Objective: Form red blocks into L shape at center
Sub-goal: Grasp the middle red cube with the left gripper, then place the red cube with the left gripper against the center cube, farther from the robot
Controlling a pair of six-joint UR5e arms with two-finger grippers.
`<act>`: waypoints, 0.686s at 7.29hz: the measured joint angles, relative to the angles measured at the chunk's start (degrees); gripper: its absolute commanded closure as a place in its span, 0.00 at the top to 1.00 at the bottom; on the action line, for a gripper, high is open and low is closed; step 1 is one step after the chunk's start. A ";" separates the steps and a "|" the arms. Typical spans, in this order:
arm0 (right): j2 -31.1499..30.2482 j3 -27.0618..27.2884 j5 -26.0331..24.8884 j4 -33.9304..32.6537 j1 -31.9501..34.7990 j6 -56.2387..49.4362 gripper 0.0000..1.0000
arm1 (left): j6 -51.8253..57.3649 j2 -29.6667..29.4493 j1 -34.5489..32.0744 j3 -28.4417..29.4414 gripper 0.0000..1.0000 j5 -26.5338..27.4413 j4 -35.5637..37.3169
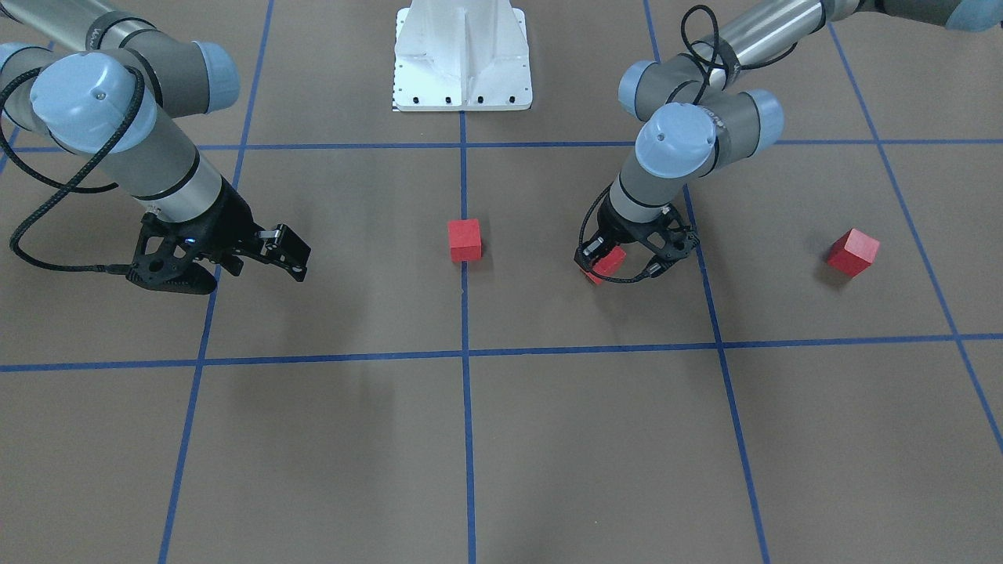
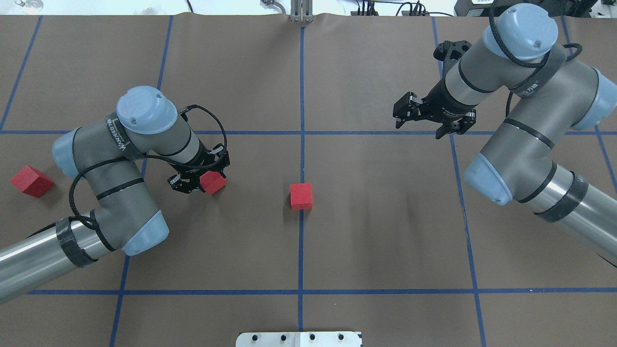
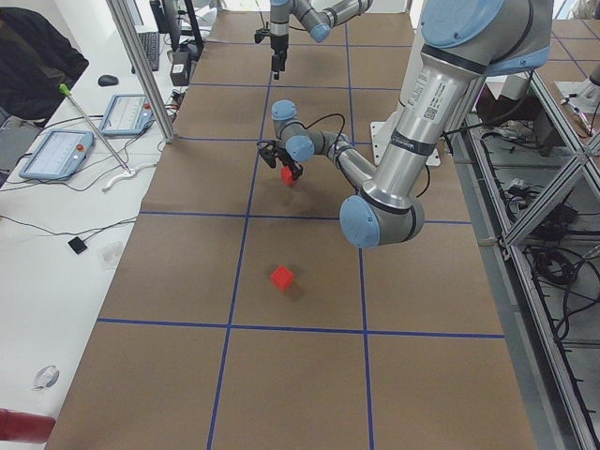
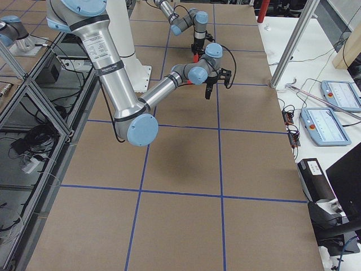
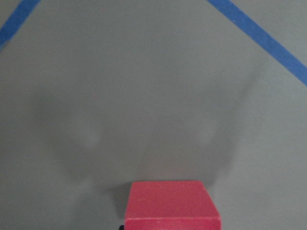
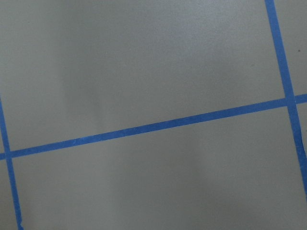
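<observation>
Red is split 3 ways. 1 of the red blocks [image 2: 301, 196] sits alone at the center [image 2: 318, 168], right on the blue tape line [image 2: 301, 144]. My left pincer [image 2: 202, 179] is pinching a 2nd block [image 2: 212, 182], well to the left of that one (I cannot tell whether it hangs clear of the brown surface [image 2: 385, 217]). The 3rd block [image 2: 32, 181] lies far out on the left, untouched. My right pincer [image 2: 424, 121] hangs spread and empty over the right side, farther from me than any block.

I judge the job about 1/3 done: no 2 blocks touch, so there is no L. What remains is to set the pinched block against the center one, then fetch the 3rd and place it at a right angle.
</observation>
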 measured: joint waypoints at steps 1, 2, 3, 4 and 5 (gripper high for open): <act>0.00 0.01 0.02 0.02 0.29 0.00 1.00 | 2.27 -3.24 0.01 0.32 0.00 0.01 1.67; -0.02 0.01 0.01 0.03 0.49 0.00 1.00 | 7.04 -7.27 0.04 1.48 0.00 0.26 4.25; -0.03 0.01 0.01 0.03 0.59 0.00 1.00 | 12.90 -11.31 0.11 4.06 0.00 0.84 6.16; -0.04 0.04 0.02 0.03 0.65 0.00 1.00 | 18.83 -15.64 0.19 8.47 0.00 1.41 6.90; -0.05 0.06 0.01 0.03 0.68 0.00 1.00 | 23.27 -19.69 0.65 13.22 0.00 1.71 7.14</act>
